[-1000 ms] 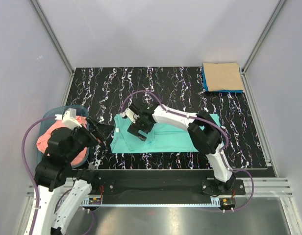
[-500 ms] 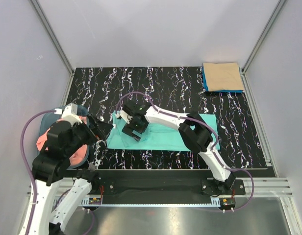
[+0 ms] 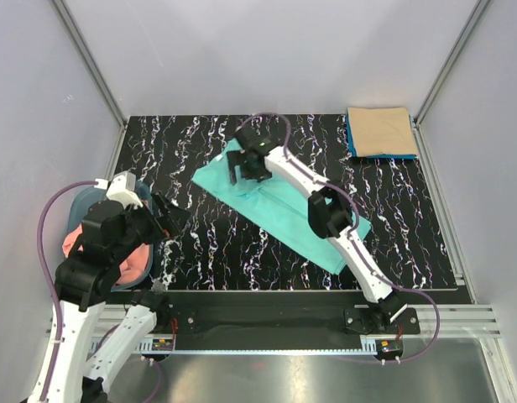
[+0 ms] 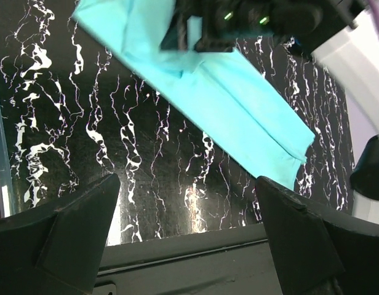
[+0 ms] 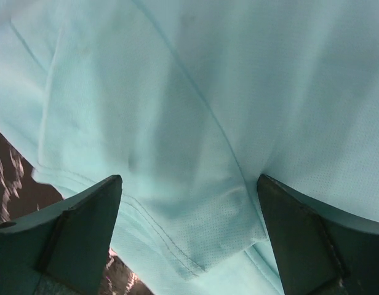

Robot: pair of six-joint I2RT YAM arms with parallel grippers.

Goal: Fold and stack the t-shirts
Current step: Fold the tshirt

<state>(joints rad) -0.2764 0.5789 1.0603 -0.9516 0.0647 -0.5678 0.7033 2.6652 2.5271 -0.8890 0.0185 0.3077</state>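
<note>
Black marbled table (image 3: 200, 252): turquoise t-shirt (image 3: 284, 210) lies diagonally; right gripper (image 3: 248, 168) at its far-left end, jaws spread wide; left gripper (image 3: 169, 222), jaws likewise released, near basket (image 3: 73, 220).

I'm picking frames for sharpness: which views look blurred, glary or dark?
Top external: sharp, evenly lit. Left wrist: glare streak on the table, near fingers dark and soft. Right wrist: the shirt nearly fills the frame, slightly blurred.

The turquoise t-shirt (image 3: 279, 220), folded into a long strip, lies diagonally across the tabletop (image 3: 200, 252). At my far right corner, the folded tan t-shirt (image 3: 380, 130) tops the blue t-shirt (image 3: 351, 141). The pink t-shirt (image 3: 134, 260) lies crumpled at my left.
</note>
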